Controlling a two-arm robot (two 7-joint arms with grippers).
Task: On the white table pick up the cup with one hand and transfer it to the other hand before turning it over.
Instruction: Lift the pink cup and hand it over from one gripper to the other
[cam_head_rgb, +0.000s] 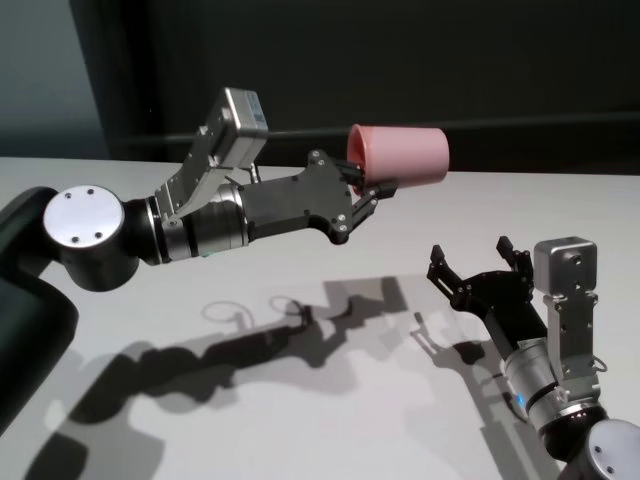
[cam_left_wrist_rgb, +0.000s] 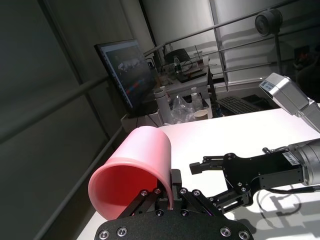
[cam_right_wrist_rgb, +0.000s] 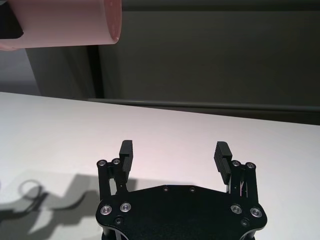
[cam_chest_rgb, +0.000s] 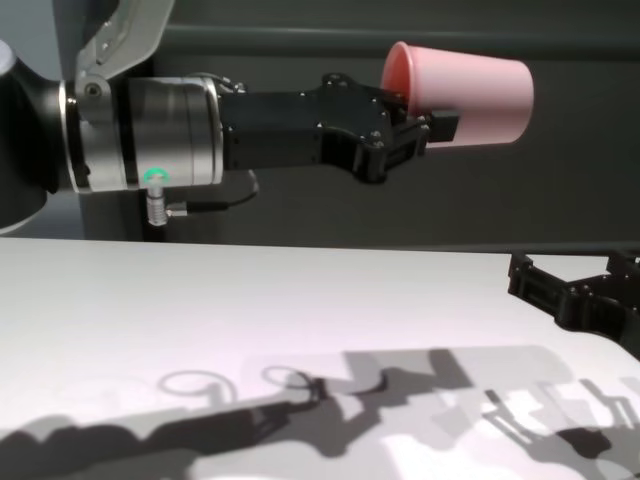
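The pink cup (cam_head_rgb: 400, 155) hangs on its side in the air above the white table (cam_head_rgb: 300, 400), base pointing right. My left gripper (cam_head_rgb: 372, 185) is shut on its rim, one finger inside the mouth and one outside. The cup also shows in the left wrist view (cam_left_wrist_rgb: 142, 160), the right wrist view (cam_right_wrist_rgb: 60, 22) and the chest view (cam_chest_rgb: 470, 90). My right gripper (cam_head_rgb: 470, 255) is open and empty, low over the table's right side, below and to the right of the cup. Its fingers (cam_right_wrist_rgb: 220, 152) stand wide apart.
A dark wall and a rail run behind the table's far edge. The arms cast shadows (cam_head_rgb: 250, 340) on the tabletop. In the left wrist view a monitor (cam_left_wrist_rgb: 127, 70) and a cluttered desk stand far beyond the table.
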